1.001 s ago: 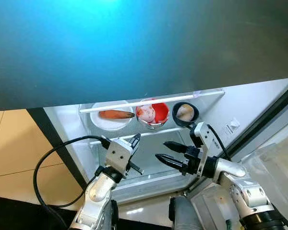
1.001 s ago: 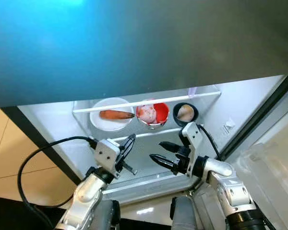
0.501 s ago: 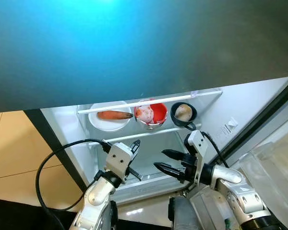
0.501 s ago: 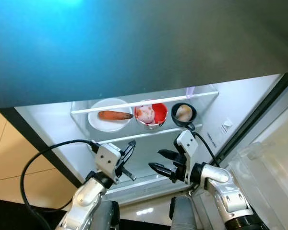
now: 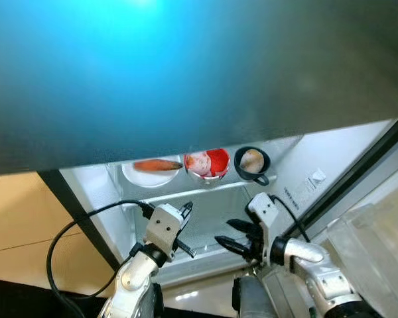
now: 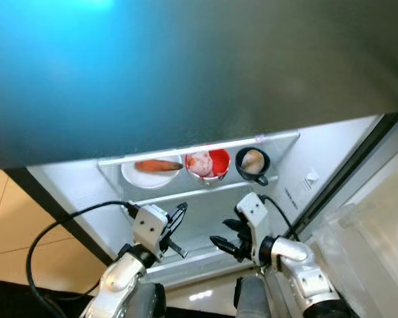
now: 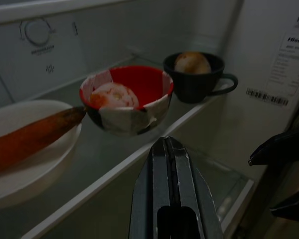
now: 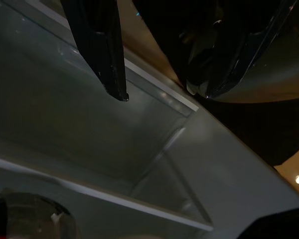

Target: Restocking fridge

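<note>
Open fridge interior point(image 5: 305, 165) ahead, white walls, glass shelf point(image 6: 186, 193) at front. Up and beyond both grippers on that shelf: white plate point(image 7: 20, 164) with carrot point(image 7: 30, 139), red bowl point(image 7: 127, 107) of food beside it, dark cup point(image 7: 194, 79) holding something round. Left gripper point(image 5: 184, 218) clenched, empty, held below the shelf edge. Right gripper point(image 5: 229, 235) released, fingers point(image 8: 102, 50) spread, nothing between them, just beside the left, over the lower compartment. Judged as stock already placed, arms backing out. To do it well: retreat straight and low, keep clear of the shelf lip, avoid nudging the bowl nearest the edge.
</note>
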You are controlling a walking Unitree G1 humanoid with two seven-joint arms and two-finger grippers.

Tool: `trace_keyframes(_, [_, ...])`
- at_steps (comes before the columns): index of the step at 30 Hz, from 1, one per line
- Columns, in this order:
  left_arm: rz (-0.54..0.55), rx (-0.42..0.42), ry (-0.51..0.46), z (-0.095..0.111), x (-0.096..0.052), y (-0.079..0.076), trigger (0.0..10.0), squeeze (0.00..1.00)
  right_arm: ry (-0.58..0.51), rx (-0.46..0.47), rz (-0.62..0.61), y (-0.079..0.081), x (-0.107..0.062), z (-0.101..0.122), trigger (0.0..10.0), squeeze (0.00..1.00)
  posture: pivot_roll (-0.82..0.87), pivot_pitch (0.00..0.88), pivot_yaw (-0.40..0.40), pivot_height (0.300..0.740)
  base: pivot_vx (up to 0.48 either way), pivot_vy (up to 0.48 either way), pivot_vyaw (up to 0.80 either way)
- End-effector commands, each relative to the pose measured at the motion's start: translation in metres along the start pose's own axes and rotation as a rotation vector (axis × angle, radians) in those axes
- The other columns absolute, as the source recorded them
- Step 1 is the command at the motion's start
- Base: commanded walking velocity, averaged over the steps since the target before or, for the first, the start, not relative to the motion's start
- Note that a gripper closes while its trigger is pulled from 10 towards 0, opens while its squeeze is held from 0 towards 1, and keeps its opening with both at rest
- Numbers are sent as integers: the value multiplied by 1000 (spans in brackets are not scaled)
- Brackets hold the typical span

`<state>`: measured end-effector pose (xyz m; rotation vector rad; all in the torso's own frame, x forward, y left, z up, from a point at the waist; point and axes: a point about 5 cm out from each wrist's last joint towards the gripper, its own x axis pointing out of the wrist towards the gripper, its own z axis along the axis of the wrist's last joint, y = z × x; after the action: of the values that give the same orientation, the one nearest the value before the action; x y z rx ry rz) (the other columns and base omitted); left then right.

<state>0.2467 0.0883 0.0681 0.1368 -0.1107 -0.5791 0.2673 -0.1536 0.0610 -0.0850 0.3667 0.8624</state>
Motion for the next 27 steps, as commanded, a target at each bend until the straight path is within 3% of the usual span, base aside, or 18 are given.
trace_keyframes(1, [-6,9,32,-7,-6,1,10000,0,23,12,-12,2,1,-9,10000,0,-130,127,-36,640,0,0,0])
trace_keyframes(8, [1,-1,83,-17,-10,0,10000,0,81,76,-104,-1,7,-31,10000,0,-129,128,-37,640,0,0,0])
trace_keyframes(13, [12,-26,206,-41,-23,-2,10000,0,105,180,-260,-6,10,-54,10000,0,-129,129,-36,640,0,0,0])
trace_keyframes(22, [6,-43,276,-54,-33,-6,10000,0,163,209,-389,-7,5,-77,10000,0,-130,132,-37,640,0,0,0])
trace_keyframes(27, [21,-63,335,-67,-37,-8,10000,0,186,343,-560,-9,-4,-100,10000,0,-130,132,-37,640,0,0,0])
